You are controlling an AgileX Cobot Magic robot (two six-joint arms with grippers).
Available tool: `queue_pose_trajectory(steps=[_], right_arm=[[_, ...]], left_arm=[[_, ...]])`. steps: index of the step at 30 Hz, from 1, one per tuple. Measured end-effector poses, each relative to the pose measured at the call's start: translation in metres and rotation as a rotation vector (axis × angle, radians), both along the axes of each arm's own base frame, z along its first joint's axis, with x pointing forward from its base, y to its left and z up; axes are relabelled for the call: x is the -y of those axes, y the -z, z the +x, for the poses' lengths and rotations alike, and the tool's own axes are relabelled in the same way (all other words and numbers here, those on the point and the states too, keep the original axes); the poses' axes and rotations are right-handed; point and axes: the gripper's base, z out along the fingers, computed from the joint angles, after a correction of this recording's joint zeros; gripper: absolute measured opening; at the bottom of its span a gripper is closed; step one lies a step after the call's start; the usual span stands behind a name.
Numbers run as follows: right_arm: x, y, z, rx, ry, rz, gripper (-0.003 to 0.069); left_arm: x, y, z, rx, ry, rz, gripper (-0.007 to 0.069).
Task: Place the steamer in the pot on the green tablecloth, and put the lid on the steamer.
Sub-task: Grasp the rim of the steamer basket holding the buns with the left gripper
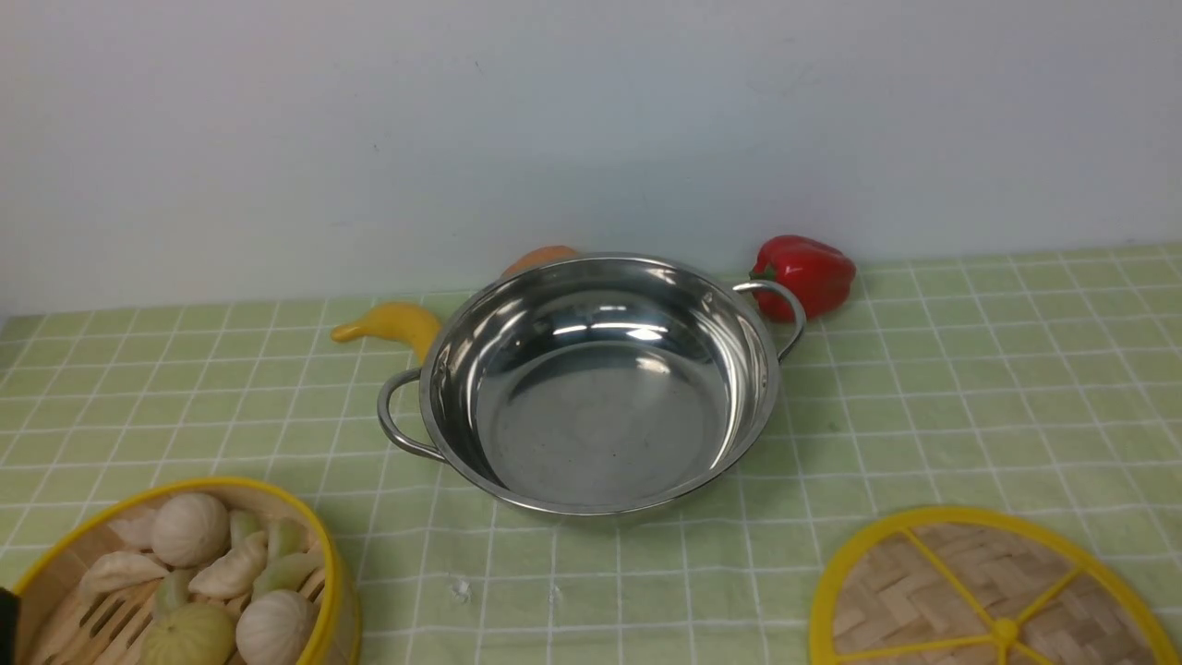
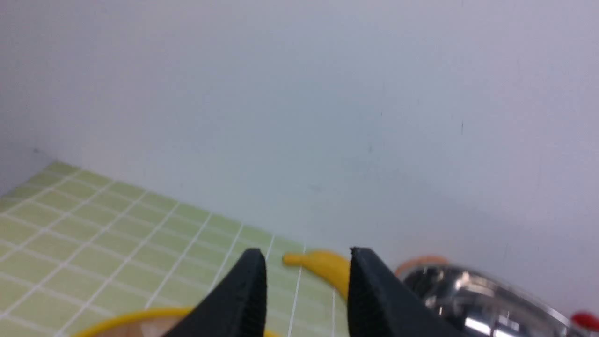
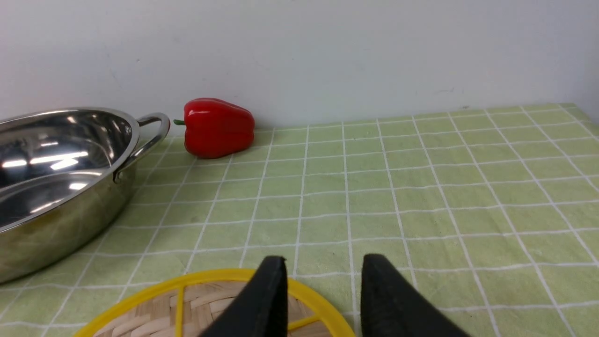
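The steamer [image 1: 185,582], a yellow-rimmed bamboo basket of white and pale green dumplings, stands at the near left of the green tablecloth [image 1: 923,416]. The shiny pot [image 1: 591,388] stands empty in the middle. The lid [image 1: 988,591], a woven disc with yellow spokes, lies flat at the near right. Only a dark bit of my left gripper shows in the front view. In the left wrist view my left gripper [image 2: 306,262] is open and empty above the steamer's yellow rim [image 2: 135,317]. In the right wrist view my right gripper [image 3: 323,267] is open and empty over the lid's far rim [image 3: 196,304].
A yellow banana [image 1: 392,323] and an orange fruit [image 1: 540,259] lie behind the pot by the white wall. A red bell pepper [image 1: 808,272] lies beside the pot's right handle [image 1: 785,314]. The pot's left handle [image 1: 397,416] points toward the steamer.
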Motion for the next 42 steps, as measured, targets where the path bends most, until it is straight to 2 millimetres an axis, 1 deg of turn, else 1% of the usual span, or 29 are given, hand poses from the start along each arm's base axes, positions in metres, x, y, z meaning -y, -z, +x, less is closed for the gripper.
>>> queue_pose_trajectory(steps=[3, 4, 5, 6, 7, 8, 9, 10, 11, 12, 13, 14, 15, 16, 17, 18, 19, 21, 24, 26, 27, 29, 32, 34, 36, 37, 38, 40, 42], right_arm=[[0.0, 0.0, 0.0, 0.0, 0.0, 0.0, 0.0243], [0.0, 0.0, 0.0, 0.0, 0.0, 0.0, 0.0243], [0.0, 0.0, 0.0, 0.0, 0.0, 0.0, 0.0243], [0.0, 0.0, 0.0, 0.0, 0.0, 0.0, 0.0243], [0.0, 0.0, 0.0, 0.0, 0.0, 0.0, 0.0243], [0.0, 0.0, 0.0, 0.0, 0.0, 0.0, 0.0243], [0.0, 0.0, 0.0, 0.0, 0.0, 0.0, 0.0243], [0.0, 0.0, 0.0, 0.0, 0.0, 0.0, 0.0243], [0.0, 0.0, 0.0, 0.0, 0.0, 0.0, 0.0243], [0.0, 0.0, 0.0, 0.0, 0.0, 0.0, 0.0243], [0.0, 0.0, 0.0, 0.0, 0.0, 0.0, 0.0243], [0.0, 0.0, 0.0, 0.0, 0.0, 0.0, 0.0243], [0.0, 0.0, 0.0, 0.0, 0.0, 0.0, 0.0243], [0.0, 0.0, 0.0, 0.0, 0.0, 0.0, 0.0243], [0.0, 0.0, 0.0, 0.0, 0.0, 0.0, 0.0243], [0.0, 0.0, 0.0, 0.0, 0.0, 0.0, 0.0243], [0.0, 0.0, 0.0, 0.0, 0.0, 0.0, 0.0243], [0.0, 0.0, 0.0, 0.0, 0.0, 0.0, 0.0243], [0.0, 0.0, 0.0, 0.0, 0.0, 0.0, 0.0243], [0.0, 0.0, 0.0, 0.0, 0.0, 0.0, 0.0243], [0.0, 0.0, 0.0, 0.0, 0.0, 0.0, 0.0243], [0.0, 0.0, 0.0, 0.0, 0.0, 0.0, 0.0243], [0.0, 0.0, 0.0, 0.0, 0.0, 0.0, 0.0243], [0.0, 0.0, 0.0, 0.0, 0.0, 0.0, 0.0243], [0.0, 0.0, 0.0, 0.0, 0.0, 0.0, 0.0243], [0.0, 0.0, 0.0, 0.0, 0.0, 0.0, 0.0243], [0.0, 0.0, 0.0, 0.0, 0.0, 0.0, 0.0243], [0.0, 0.0, 0.0, 0.0, 0.0, 0.0, 0.0243], [0.0, 0.0, 0.0, 0.0, 0.0, 0.0, 0.0243]], left_arm=[[-0.002, -0.006, -0.001, 0.068, -0.022, -0.023, 0.0243], [-0.004, -0.01, -0.002, 0.113, -0.032, -0.076, 0.0243], [-0.004, -0.01, -0.002, 0.116, -0.032, -0.084, 0.0243], [-0.004, -0.016, -0.003, 0.141, -0.023, -0.15, 0.0243], [-0.003, -0.023, -0.004, 0.15, -0.014, -0.168, 0.0243], [-0.003, -0.024, -0.004, 0.151, -0.011, -0.17, 0.0243], [0.0, -0.036, -0.007, 0.136, 0.02, -0.175, 0.0243], [0.0, -0.039, -0.008, 0.143, 0.021, -0.173, 0.0243], [0.005, -0.051, -0.009, 0.075, 0.062, -0.142, 0.0243], [0.006, -0.056, -0.01, 0.071, 0.067, -0.135, 0.0243], [0.008, -0.059, -0.01, 0.022, 0.085, -0.111, 0.0243], [0.013, -0.072, -0.009, -0.1, 0.127, -0.046, 0.0243], [0.013, -0.073, -0.009, -0.116, 0.13, -0.028, 0.0243], [0.016, -0.084, -0.008, -0.264, 0.166, 0.057, 0.0243], [0.016, -0.088, -0.006, -0.341, 0.181, 0.105, 0.0243], [0.016, -0.092, -0.008, -0.342, 0.183, 0.119, 0.0243], [0.015, -0.097, -0.004, -0.524, 0.215, 0.228, 0.0243], [0.012, -0.101, 0.0, -0.65, 0.244, 0.336, 0.0243], [0.008, -0.095, 0.011, -0.849, 0.328, 0.512, 0.0243], [0.006, -0.087, 0.021, -0.96, 0.429, 0.634, 0.0243], [0.006, -0.087, 0.021, -0.959, 0.435, 0.648, 0.0243], [0.006, -0.077, 0.033, -1.052, 0.57, 0.755, 0.0243], [0.008, -0.068, 0.046, -1.106, 0.708, 0.797, 0.0243], [0.009, -0.065, 0.052, -1.112, 0.747, 0.792, 0.0243], [0.012, -0.059, 0.064, -1.111, 0.809, 0.779, 0.0243], [0.012, -0.058, 0.066, -1.116, 0.816, 0.777, 0.0243], [0.014, -0.053, 0.074, -1.125, 0.859, 0.781, 0.0248], [0.015, -0.048, 0.079, -1.15, 0.899, 0.783, 0.0261], [0.019, -0.037, 0.088, -1.212, 0.968, 0.802, 0.0302]])
